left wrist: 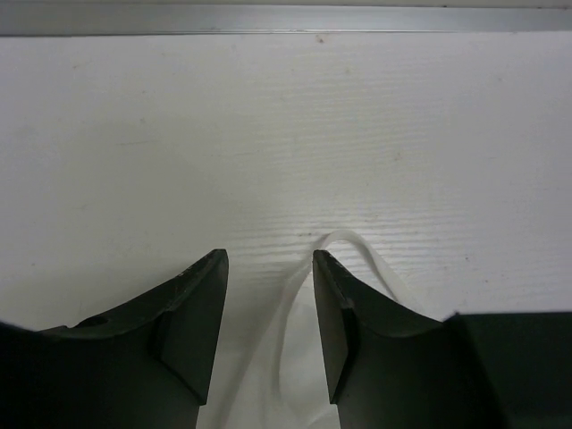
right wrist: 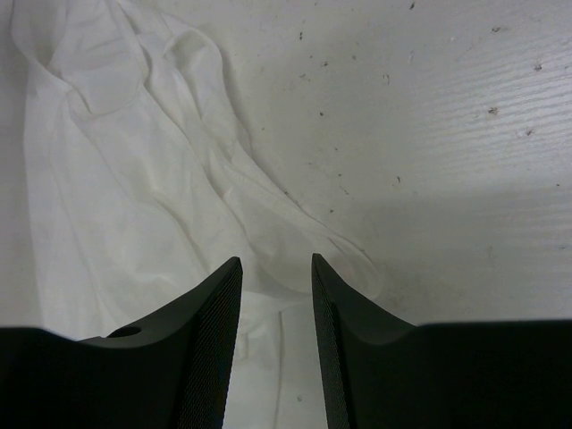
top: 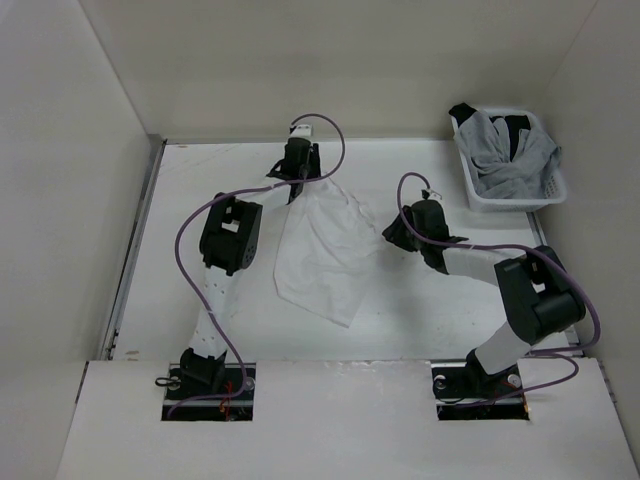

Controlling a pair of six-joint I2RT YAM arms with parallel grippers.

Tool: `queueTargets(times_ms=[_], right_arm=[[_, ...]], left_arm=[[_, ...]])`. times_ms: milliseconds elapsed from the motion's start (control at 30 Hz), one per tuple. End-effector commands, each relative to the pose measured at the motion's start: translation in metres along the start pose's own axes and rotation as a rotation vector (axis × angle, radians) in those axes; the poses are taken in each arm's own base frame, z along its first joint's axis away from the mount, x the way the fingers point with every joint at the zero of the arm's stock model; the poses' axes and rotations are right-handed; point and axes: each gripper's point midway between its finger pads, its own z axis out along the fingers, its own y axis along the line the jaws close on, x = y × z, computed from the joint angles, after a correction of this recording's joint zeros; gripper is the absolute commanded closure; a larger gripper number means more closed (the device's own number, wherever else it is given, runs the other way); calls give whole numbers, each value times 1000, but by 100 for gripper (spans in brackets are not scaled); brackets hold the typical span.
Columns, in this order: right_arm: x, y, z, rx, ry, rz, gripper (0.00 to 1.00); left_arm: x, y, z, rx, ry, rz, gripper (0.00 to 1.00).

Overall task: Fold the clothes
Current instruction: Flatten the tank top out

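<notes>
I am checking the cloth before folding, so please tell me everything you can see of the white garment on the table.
The white garment is thin, soft-looking cloth, wrinkled, lying unfolded and slantwise on the table between the two arms. A narrow strap loop at its far edge lies by the open left gripper. The open right gripper hovers over its rumpled right edge. Whether any finger touches it cannot be told.
</notes>
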Motion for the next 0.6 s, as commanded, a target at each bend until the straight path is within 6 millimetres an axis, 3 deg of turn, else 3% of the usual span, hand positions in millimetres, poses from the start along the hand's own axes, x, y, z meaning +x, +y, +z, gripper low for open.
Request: queueTargets(times_ms=[0,133,300,567], right_arm=[[-4,14,2,-50,-23,8,58],[-4,14,2,-50,-23,8,58],[-6,15,1,-53,-26,8,58],[-7,18,-2,-66,-31,7,58]], left_arm=[[-37,-35,-9,122,-98,30,58],[-28,-38,-4,143,-65,91,58],[-12,-29,6,132,-4,142,61],[3,-39,18,201,51,243,62]])
